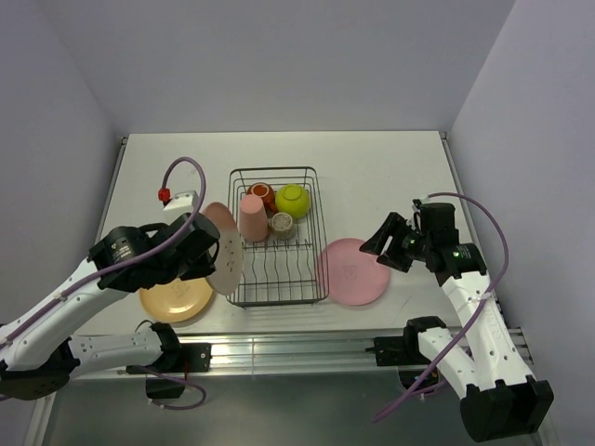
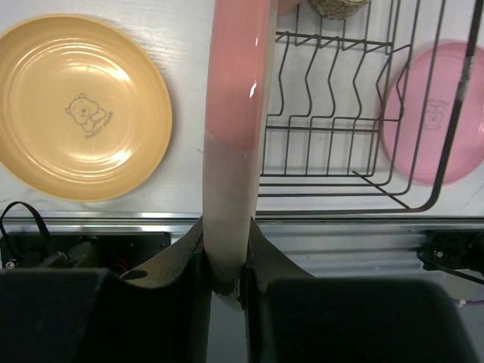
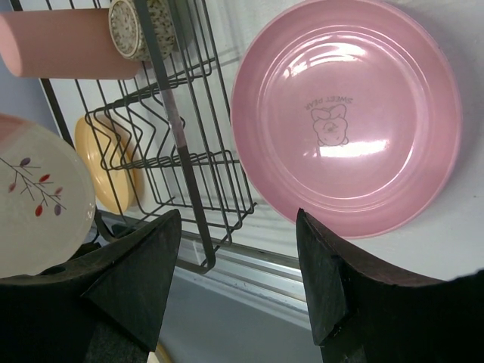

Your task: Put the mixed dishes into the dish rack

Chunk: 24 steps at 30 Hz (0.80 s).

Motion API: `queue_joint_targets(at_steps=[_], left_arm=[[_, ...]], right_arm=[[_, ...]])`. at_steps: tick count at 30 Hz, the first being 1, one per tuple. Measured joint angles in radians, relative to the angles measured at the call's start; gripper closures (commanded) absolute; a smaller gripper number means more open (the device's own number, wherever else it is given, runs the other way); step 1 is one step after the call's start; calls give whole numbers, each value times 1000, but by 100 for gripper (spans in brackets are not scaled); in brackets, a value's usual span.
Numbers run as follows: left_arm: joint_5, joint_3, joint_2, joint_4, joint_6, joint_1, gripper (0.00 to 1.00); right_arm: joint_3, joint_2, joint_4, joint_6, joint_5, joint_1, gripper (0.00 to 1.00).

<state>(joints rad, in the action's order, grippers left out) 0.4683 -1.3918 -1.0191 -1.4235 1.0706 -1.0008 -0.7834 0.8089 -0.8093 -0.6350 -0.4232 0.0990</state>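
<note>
The pink-and-cream plate (image 2: 231, 144) is held on edge, its rim running near to far, just left of the dish rack (image 1: 272, 170). The left gripper (image 2: 227, 276) clamps its near rim, and its far end is cut off. The yellow-orange plate (image 2: 79, 106) and pink plate (image 3: 344, 117) both read "SWEET BEAR". The right gripper (image 3: 237, 215) hangs wide and empty over the pink plate's near edge.

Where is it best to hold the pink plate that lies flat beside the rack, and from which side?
Probably the raised rim of the pink plate, at its right edge, approached from the right by the open right gripper. It lies flat, face up, so only the rim offers a hold, and its left edge is close to the dish rack.
</note>
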Motion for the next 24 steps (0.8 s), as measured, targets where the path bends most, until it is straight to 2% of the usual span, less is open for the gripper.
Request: queue_joint_targets(at_steps=[12, 24], left_arm=[[-22, 30, 20, 20, -93, 163, 100], [-35, 68, 11, 45, -132, 177, 100]], right_arm=[[2, 2, 0, 5, 12, 0, 30], [26, 13, 2, 4, 11, 0, 30]])
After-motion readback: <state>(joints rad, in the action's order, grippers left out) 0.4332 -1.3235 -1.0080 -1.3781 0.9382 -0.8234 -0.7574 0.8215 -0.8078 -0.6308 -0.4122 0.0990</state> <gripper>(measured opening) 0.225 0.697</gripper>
